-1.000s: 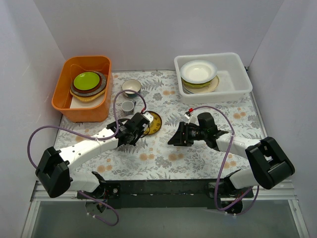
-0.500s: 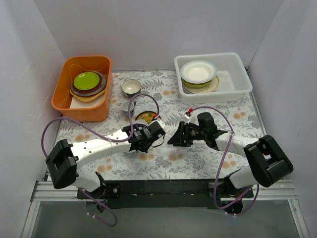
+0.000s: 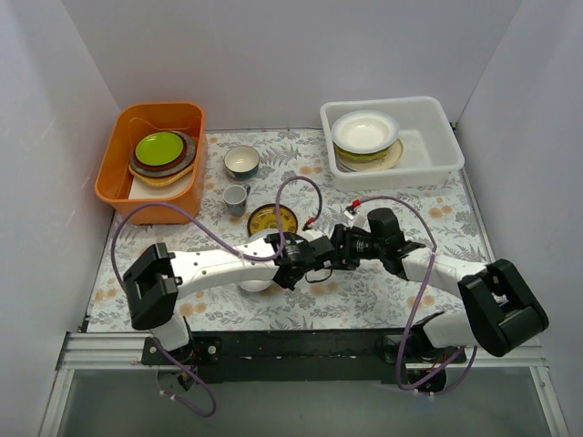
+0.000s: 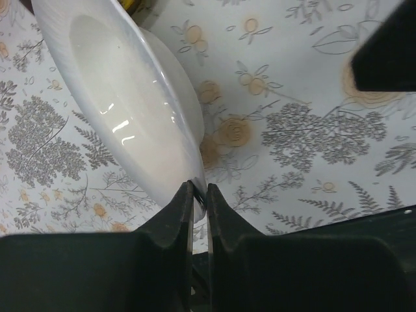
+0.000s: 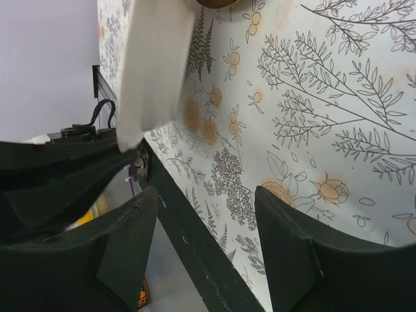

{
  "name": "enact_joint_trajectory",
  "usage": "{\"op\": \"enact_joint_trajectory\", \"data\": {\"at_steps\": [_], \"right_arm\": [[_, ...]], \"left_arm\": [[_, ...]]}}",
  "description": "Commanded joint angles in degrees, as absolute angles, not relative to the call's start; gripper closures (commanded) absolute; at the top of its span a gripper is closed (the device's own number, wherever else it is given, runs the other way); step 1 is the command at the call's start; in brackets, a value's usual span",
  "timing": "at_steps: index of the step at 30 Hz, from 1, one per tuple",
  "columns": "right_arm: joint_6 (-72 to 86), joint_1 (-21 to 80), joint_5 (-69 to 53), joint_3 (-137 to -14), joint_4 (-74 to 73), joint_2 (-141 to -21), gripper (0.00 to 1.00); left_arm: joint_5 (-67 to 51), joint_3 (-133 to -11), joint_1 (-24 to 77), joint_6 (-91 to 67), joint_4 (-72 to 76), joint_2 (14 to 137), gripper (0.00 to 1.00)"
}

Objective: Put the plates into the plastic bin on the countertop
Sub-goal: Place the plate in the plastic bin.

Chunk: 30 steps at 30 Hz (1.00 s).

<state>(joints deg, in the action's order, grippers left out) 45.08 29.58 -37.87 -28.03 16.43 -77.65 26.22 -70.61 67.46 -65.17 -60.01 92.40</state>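
Soft, even overhead light fills the top view, casting faint shadows on the countertop (image 3: 282, 150). Glare streaks the white plate (image 4: 123, 123) in the left wrist view. The left gripper's fingers (image 4: 172, 227) and right gripper's fingers (image 5: 286, 260) look dark and slightly blurred.

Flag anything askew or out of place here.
The white plate hangs steeply tilted over the cloth, pinched at its rim by the left pincer. A small brown-and-yellow plate lies on the cloth, not in the white bin.
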Motion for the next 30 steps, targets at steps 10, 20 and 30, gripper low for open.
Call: {"op": "enact_joint_trajectory", "data": {"at_steps": [10,20,30], "right_arm": [[39.29,19.36,-30.67,-22.16,-4.74,-60.4,0.32],[37.79,13.19,-34.89,-16.0,-4.31,-61.34,0.32],[36.3,11.6,-36.65,-16.0,-4.57,-60.73,0.32]], "left_arm": [[19.86,-89.46,74.18,-68.38,-61.08,111.97,1.0],[21.71,-100.1,78.57,-69.52,-63.19,120.84,1.0],[21.62,-102.65,78.66,-71.98,-64.16,122.43,0.73]]}}
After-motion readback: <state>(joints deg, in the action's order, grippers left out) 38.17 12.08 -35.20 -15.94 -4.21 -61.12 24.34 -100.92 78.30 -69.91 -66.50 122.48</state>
